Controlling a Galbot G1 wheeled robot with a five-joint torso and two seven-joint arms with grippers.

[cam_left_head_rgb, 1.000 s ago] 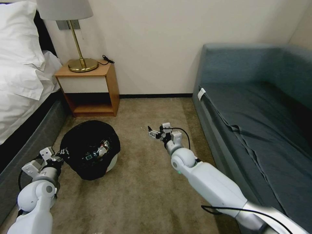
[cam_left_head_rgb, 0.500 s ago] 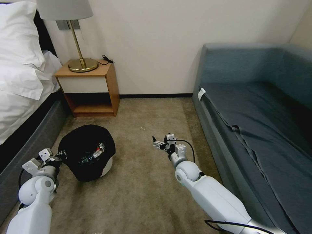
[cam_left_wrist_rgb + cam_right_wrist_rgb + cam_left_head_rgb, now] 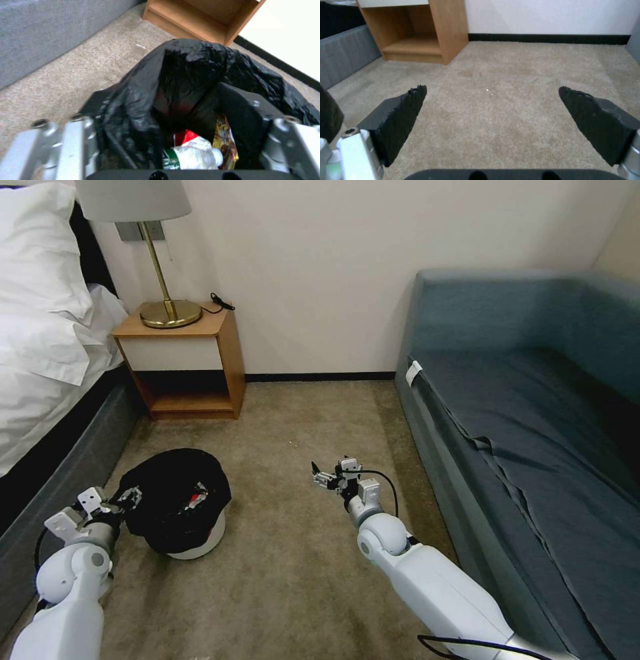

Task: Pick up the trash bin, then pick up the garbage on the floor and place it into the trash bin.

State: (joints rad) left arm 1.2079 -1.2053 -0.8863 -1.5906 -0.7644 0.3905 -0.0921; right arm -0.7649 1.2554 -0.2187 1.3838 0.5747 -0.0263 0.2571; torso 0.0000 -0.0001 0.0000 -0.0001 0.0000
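My left fingers (image 3: 127,499) are letting go of the near-left rim of the small round white bin with its black bag (image 3: 179,500). My right fingers (image 3: 319,478) hang open over bare carpet.

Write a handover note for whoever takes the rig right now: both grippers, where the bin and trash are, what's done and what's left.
Left gripper: opening, letting go of the bagged rim of the trash bin, which stands on the carpet beside the bed.
Right gripper: open and empty, above bare carpet in front of the sofa.
Garbage: bottle, red-and-white packet and yellow-brown wrapper lie inside the bin.
Done: no litter visible on the floor.
Left: seemingly only releasing the bin; the paper bag cannot be made out.
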